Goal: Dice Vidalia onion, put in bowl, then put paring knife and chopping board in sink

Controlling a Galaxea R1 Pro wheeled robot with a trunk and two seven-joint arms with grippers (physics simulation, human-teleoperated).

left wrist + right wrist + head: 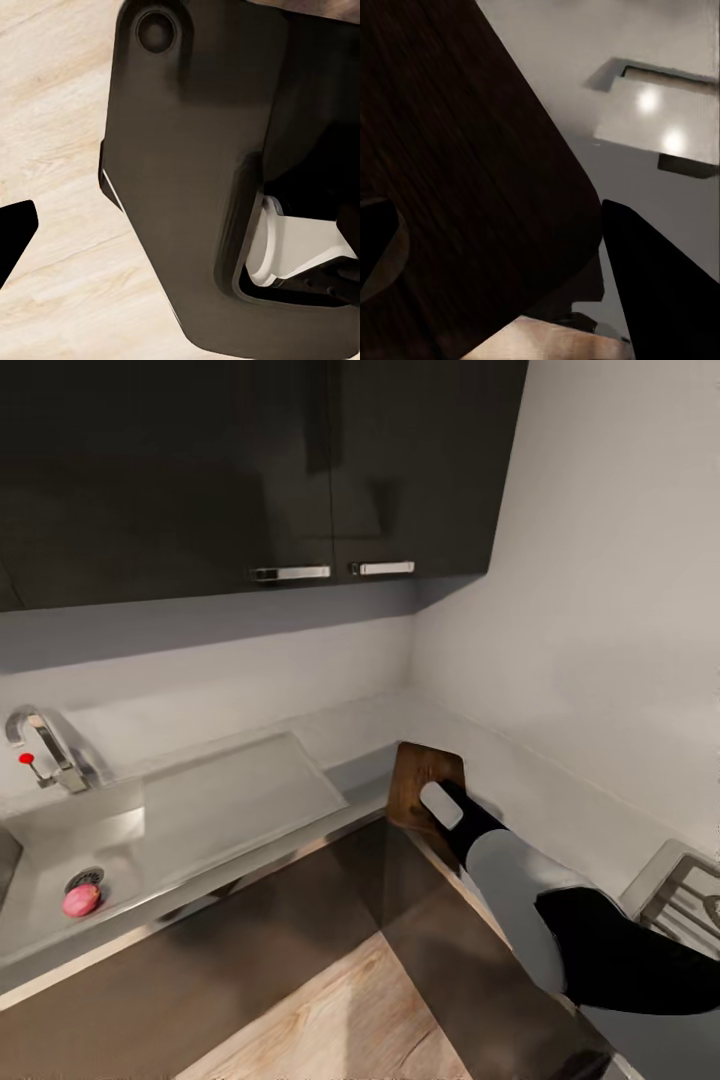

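The dark brown chopping board [420, 775] hangs tilted over the corner of the grey countertop [370, 725], its lower end past the front edge. My right gripper [432, 798] is shut on its near end. In the right wrist view the chopping board [472, 172] sits between one dark finger [660, 292] and another at the picture's edge. A round pinkish Vidalia onion [81, 900] lies in the steel sink [40, 920] beside the drain. One dark fingertip [15, 232] of my left gripper hangs over the wooden floor. The paring knife and the bowl are out of view.
An angular tap [45, 750] with a red dot stands behind the sink, and a flat steel drainboard [235, 800] lies between sink and board. Dark wall cabinets [260, 470] hang overhead. A hob [690, 890] sits on the right-hand worktop. My dark base [195, 187] stands on pale floor.
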